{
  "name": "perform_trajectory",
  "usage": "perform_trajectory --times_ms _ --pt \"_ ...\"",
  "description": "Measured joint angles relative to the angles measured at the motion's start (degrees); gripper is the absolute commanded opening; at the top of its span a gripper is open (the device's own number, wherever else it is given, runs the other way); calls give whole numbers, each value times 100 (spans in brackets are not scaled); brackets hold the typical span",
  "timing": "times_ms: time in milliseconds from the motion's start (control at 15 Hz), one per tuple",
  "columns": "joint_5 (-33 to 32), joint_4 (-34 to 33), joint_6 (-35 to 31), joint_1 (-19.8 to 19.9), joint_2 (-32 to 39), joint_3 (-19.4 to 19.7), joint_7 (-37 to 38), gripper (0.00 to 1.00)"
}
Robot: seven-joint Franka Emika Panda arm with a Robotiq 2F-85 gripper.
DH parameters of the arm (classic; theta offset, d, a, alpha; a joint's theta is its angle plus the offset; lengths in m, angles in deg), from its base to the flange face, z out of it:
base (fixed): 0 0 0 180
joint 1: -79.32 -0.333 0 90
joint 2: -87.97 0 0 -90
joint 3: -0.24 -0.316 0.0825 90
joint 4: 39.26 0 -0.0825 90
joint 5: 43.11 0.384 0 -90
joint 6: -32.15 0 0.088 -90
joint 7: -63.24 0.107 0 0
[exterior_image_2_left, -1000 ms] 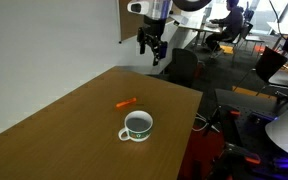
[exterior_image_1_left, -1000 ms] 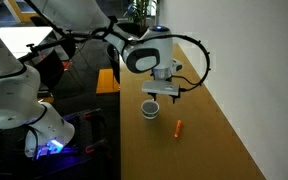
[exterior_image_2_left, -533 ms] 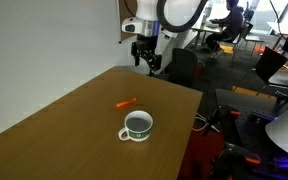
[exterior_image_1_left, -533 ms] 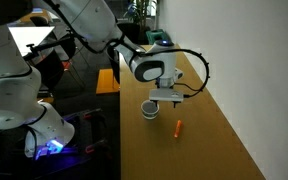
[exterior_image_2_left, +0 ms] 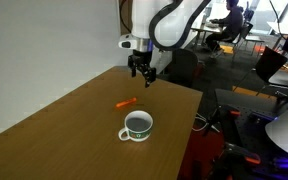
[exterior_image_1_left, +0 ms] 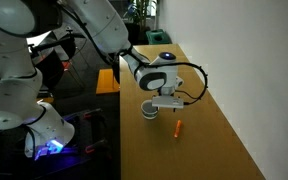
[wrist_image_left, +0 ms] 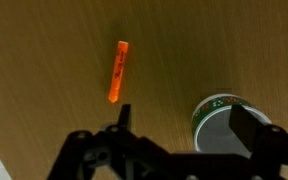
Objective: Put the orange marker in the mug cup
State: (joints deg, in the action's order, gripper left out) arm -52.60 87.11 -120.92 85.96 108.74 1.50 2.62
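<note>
The orange marker lies flat on the wooden table; it also shows in an exterior view and in the wrist view. The mug cup, dark inside with a white outer wall, stands upright a little nearer the table's edge; it also shows in an exterior view and in the wrist view. My gripper hangs in the air above the table, beyond the marker, open and empty. In the wrist view its fingers are spread, one near the marker's lower end, one over the cup.
The wooden table has an edge close to the cup. A white wall runs along its far side. Office chairs and equipment stand beyond the table. My robot base with a blue light sits beside the table.
The arm has moved down and toward the marker and cup. The gripper stays open and empty. Marker and cup have not moved.
</note>
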Motion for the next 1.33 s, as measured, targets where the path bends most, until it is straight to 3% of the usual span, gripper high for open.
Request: perform_trajectory --times_ms 400,933,1333 --pt "415 -457 -2 501 548 -274 -295 100" --pt "421 -523 -1 515 623 -279 -298 100" --pt "419 -1494 156 749 1476 -320 -464 100"
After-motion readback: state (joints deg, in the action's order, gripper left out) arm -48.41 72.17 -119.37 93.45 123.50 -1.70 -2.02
